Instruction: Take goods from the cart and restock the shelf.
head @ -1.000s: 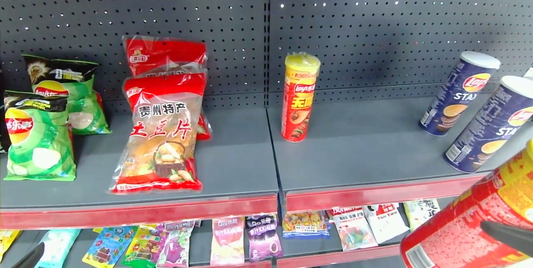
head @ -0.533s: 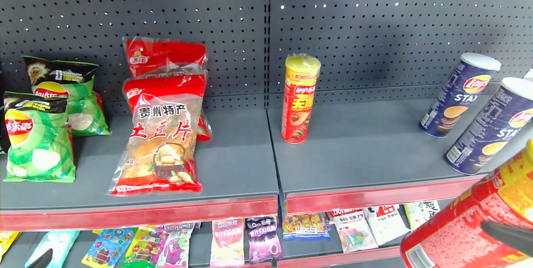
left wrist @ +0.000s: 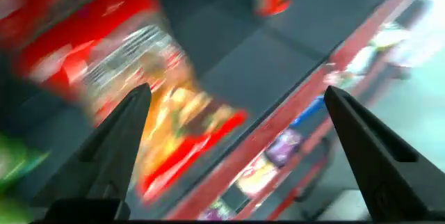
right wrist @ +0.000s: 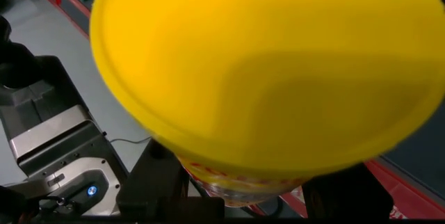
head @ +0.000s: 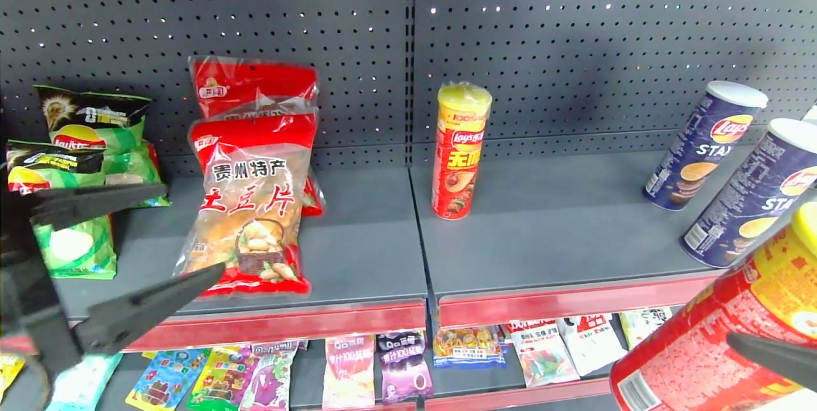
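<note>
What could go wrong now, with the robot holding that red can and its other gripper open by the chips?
1. The open left gripper hovers in front of the red chip bag, which stands near the shelf edge. A nudge might tip the bag off.
2. The right gripper holds the red can tilted, seemingly close to the blue cans. Swinging it in could topple them.

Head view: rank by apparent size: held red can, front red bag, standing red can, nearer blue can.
1. held red can, though it is nearest the camera and cropped, so unsure
2. front red bag
3. nearer blue can
4. standing red can, close to the blue one
</note>
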Available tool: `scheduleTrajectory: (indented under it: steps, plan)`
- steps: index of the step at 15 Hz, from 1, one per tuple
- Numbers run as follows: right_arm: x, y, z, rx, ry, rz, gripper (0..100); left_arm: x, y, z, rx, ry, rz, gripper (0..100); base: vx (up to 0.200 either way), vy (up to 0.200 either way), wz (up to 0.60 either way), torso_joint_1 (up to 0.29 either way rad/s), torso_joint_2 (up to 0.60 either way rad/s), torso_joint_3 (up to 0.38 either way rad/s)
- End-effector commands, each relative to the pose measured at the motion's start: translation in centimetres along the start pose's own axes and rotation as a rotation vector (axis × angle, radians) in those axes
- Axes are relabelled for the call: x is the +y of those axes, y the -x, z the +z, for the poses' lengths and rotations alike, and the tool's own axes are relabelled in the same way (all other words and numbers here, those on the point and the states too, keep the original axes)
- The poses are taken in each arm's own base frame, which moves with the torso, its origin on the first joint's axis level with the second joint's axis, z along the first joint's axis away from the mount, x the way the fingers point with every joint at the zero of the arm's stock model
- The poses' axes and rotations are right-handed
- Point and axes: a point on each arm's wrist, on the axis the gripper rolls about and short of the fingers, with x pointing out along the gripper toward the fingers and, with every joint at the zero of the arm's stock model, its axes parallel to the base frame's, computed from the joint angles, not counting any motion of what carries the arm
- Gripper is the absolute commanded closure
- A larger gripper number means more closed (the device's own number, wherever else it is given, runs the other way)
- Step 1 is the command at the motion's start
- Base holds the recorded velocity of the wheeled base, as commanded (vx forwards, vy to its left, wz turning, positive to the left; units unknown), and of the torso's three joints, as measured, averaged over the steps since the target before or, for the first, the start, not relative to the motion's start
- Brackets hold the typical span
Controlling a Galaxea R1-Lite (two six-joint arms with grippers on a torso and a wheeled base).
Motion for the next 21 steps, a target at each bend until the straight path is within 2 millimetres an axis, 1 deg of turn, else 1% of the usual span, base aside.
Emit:
scheduleTrajectory:
  steps: [1, 2, 3, 4, 6, 7, 8, 9, 10, 16, 18, 19, 21]
  plan:
    - [-0.1, -0.1, 0.1, 0.0, -0.001, -0.002, 100, 1.4, -13.0, 2.3, -0.018, 0.06, -0.239, 0, 0.0, 0.0, 0.0, 0.0, 0.0, 0.0]
    - [-0.1, -0.1, 0.2, -0.001, 0.0, -0.002, 100, 1.5, -14.2, 2.2, -0.026, 0.057, -0.244, 0, 0.0, 0.0, 0.0, 0.0, 0.0, 0.0]
    - [-0.1, -0.1, 0.3, -0.003, 0.001, -0.01, 100, 0.7, -16.1, 2.0, -0.031, 0.053, -0.288, 0, 0.0, 0.0, 0.0, 0.0, 0.0, 0.0]
    - [-0.1, -0.1, 0.4, -0.005, 0.002, -0.018, 100, 0.8, -17.8, 2.0, -0.028, 0.053, -0.298, 0, 0.0, 0.0, 0.0, 0.0, 0.0, 0.0]
    - [-0.2, -0.1, 0.4, -0.005, 0.003, -0.026, 100, 1.3, -20.1, 2.4, -0.038, 0.051, -0.294, 0, 0.0, 0.0, 0.0, 0.0, 0.0, 0.0]
    - [-0.2, 0.0, 0.4, -0.006, 0.003, -0.031, 100, 1.3, -20.9, 2.6, -0.044, 0.049, -0.296, 0, 0.0, 0.0, 0.0, 0.0, 0.0, 0.0]
    - [-0.2, 0.0, 0.5, -0.007, 0.004, -0.031, 100, 1.1, -22.3, 2.8, -0.052, 0.044, -0.308, 0, 0.0, 0.0, 0.0, 0.0, 0.0, 0.0]
    - [-0.2, 0.0, 0.5, -0.007, 0.004, -0.031, 100, 1.0, -22.7, 2.8, -0.051, 0.044, -0.311, 0, 0.0, 0.0, 0.0, 0.0, 0.0, 0.0]
    - [-0.2, 0.0, 0.7, -0.011, 0.006, -0.032, 100, 1.0, -23.5, 2.6, -0.048, 0.041, -0.312, 0, 0.0, 0.0, 0.0, 0.0, 0.0, 0.0]
    - [-0.2, 0.0, 0.5, -0.005, 0.003, -0.034, 100, 1.5, -26.6, 3.1, -0.077, 0.033, -0.3, 0, 0.0, 0.0, 0.0, 0.0, 0.0, 0.0]
    - [-0.2, -0.1, 0.5, -0.005, 0.003, -0.034, 100, 1.6, -27.6, 3.0, -0.079, 0.032, -0.298, 0, 0.0, 0.0, 0.0, 0.0, 0.0, 0.0]
    - [-0.2, -0.1, 0.5, -0.004, 0.002, -0.034, 100, 1.6, -27.8, 3.0, -0.081, 0.032, -0.296, 0, 0.0, 0.0, 0.0, 0.0, 0.0, 0.0]
    - [-0.2, -0.1, 0.4, -0.002, 0.002, -0.033, 100, 1.8, -29.2, 2.8, -0.09, 0.028, -0.294, 0, 0.0, 0.0, 0.0, 0.0, 0.0, 0.0]
